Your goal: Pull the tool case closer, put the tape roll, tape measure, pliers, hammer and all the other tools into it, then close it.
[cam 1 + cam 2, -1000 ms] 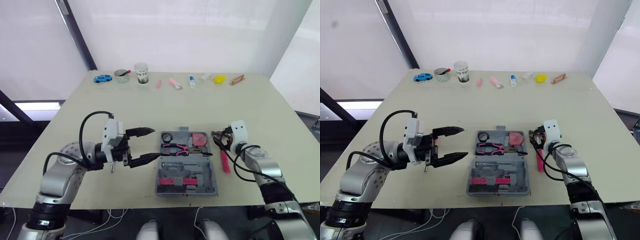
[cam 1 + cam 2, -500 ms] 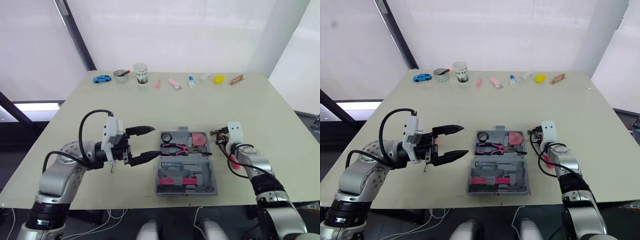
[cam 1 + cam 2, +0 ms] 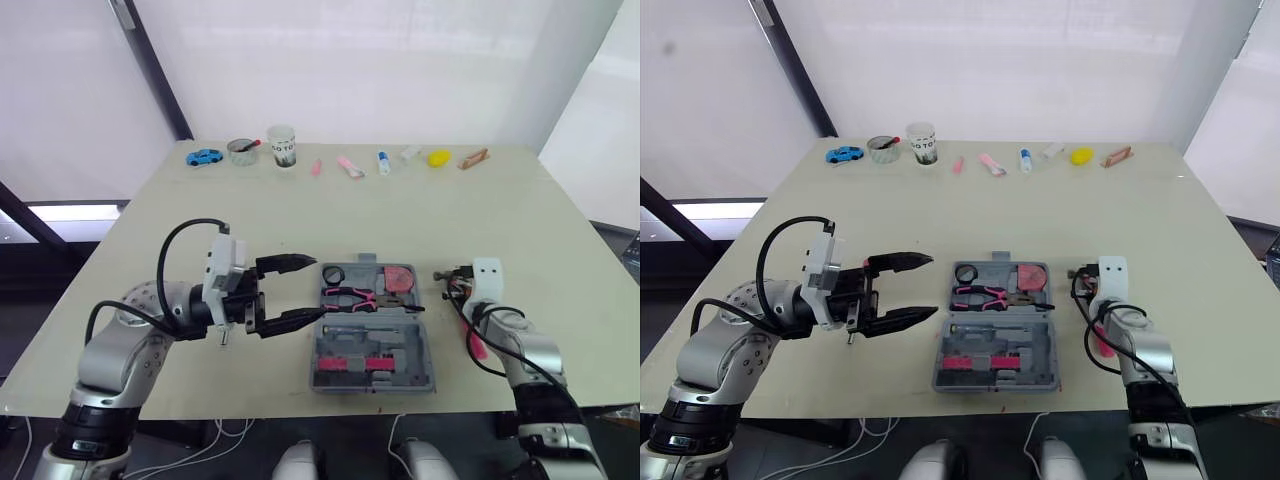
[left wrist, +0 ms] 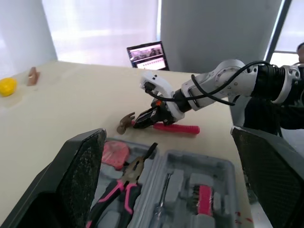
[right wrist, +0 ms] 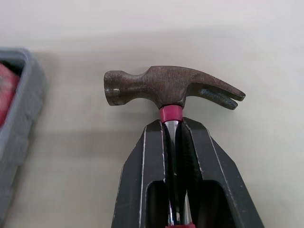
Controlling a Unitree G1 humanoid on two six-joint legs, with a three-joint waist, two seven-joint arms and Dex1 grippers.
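Holding, item one: hammer [image 5: 171,90], clamped in my right gripper [image 5: 172,125]. Both fingers are closed on the shaft just under the pink collar, with the head forward of the fingertips.

- **Location:** low over the table [image 3: 330,215], just right of the tool case [image 3: 427,340]. Lifted or resting, I cannot tell.
- **Left gripper [image 3: 310,288]:** fingers wide apart, empty, hovering just beside the case's left edge.
- **Case:** open, both halves flat, near my edge of the table.
- **Contents logged:** tape roll [image 3: 333,273], pliers [image 3: 350,296] and tape measure [image 3: 398,279] in the far half; screwdriver [image 3: 362,329] in the near half.
- **Step in hand, by my reckoning:** gripping the hammer beside the case.
- **Next move calls for:** letting go of it on the table, just right of the case. Closing comes after.
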